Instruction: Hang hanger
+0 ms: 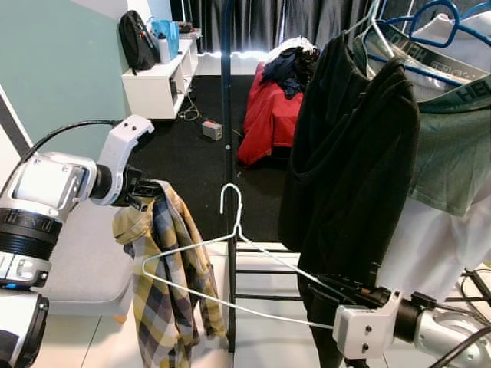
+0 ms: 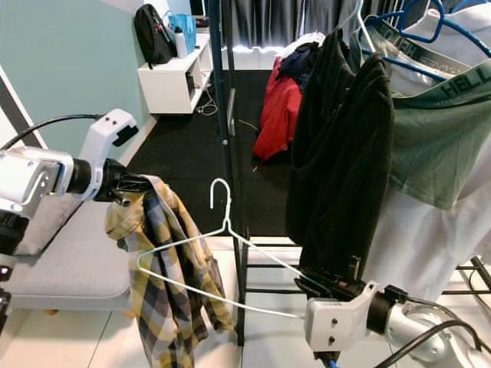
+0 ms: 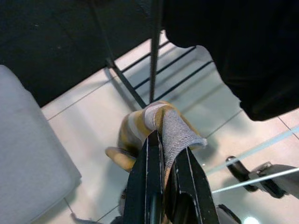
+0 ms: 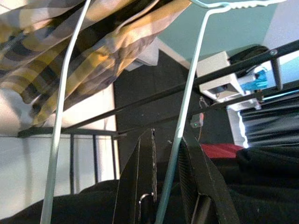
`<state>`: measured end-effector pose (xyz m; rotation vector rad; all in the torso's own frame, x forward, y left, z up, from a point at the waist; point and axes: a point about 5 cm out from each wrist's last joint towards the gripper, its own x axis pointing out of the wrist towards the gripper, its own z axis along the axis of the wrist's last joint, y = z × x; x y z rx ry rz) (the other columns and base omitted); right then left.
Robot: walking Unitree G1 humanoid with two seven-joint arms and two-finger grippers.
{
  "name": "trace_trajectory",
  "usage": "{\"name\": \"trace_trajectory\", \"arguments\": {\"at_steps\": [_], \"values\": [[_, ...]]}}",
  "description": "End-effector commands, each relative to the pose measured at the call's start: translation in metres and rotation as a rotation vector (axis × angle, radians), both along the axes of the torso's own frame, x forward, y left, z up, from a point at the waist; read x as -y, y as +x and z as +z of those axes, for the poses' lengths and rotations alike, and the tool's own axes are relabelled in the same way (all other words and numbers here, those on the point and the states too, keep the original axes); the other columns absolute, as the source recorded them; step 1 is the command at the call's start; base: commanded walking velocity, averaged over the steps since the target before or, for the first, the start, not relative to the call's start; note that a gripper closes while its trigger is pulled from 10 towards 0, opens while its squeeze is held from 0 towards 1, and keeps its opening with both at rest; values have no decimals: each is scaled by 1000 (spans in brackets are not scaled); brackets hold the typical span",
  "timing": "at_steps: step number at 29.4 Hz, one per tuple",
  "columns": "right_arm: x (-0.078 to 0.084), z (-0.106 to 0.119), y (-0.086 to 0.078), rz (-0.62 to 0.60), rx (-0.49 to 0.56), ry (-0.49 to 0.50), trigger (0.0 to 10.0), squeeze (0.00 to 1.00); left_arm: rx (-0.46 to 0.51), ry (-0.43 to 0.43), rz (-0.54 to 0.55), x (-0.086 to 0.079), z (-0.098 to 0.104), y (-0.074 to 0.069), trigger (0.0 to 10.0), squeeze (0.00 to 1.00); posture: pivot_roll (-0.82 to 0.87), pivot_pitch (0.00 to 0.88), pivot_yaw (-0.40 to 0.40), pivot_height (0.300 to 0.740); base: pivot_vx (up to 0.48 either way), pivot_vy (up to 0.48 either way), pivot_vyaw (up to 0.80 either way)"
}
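Head views: one white wire hanger [image 1: 201,264], one yellow-and-navy plaid shirt [image 1: 170,268], two grippers. The left gripper [image 1: 147,192], at nine o'clock, is clamped on the shirt's collar. The right gripper [image 1: 336,285], at five o'clock, pinches the hanger's end.

Left wrist view: fingers [image 3: 148,186] narrow, squeezing cloth.

Right wrist view: fingers [image 4: 140,182] narrow around the wire, which runs to twelve o'clock.

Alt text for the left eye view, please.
The left gripper holds up a yellow plaid shirt while the right gripper holds a white wire hanger beside it, before a black clothes rack hung with garments.
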<state>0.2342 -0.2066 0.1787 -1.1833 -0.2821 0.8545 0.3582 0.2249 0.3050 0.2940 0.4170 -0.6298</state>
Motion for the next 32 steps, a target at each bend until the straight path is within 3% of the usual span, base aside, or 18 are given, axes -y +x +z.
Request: {"name": "trace_trajectory", "arguments": {"at_steps": [1, 12, 15, 20, 26, 32], "values": [[-1, 5, -3, 22, 12, 4, 10000, 0, 29, 13, 10, -6, 8, -3, 10000, 0, 59, 118, 62, 740, 0, 0, 0], [15, 16, -6, -22, 32, 1, 10000, 0, 26, 14, 28, -12, 9, -3, 10000, 0, 52, 124, 61, 740, 0, 0, 0], [26, 24, -8, -56, 45, 37, 10000, 0, 22, 18, 30, -15, 7, -3, 10000, 0, 52, 126, 63, 740, 0, 0, 0], [32, 26, -14, -58, 18, 59, 10000, 0, 22, 25, 36, -18, 6, -2, 10000, 0, 46, 128, 66, 740, 0, 0, 0], [35, 24, -15, -65, 12, 58, 10000, 0, 17, 22, 23, -16, 5, -3, 10000, 0, 44, 129, 68, 740, 0, 0, 0], [26, 21, -12, -26, -9, 98, 10000, 0, 16, 6, -3, -8, 7, -2, 10000, 0, 49, 128, 64, 740, 0, 0, 0]]}}
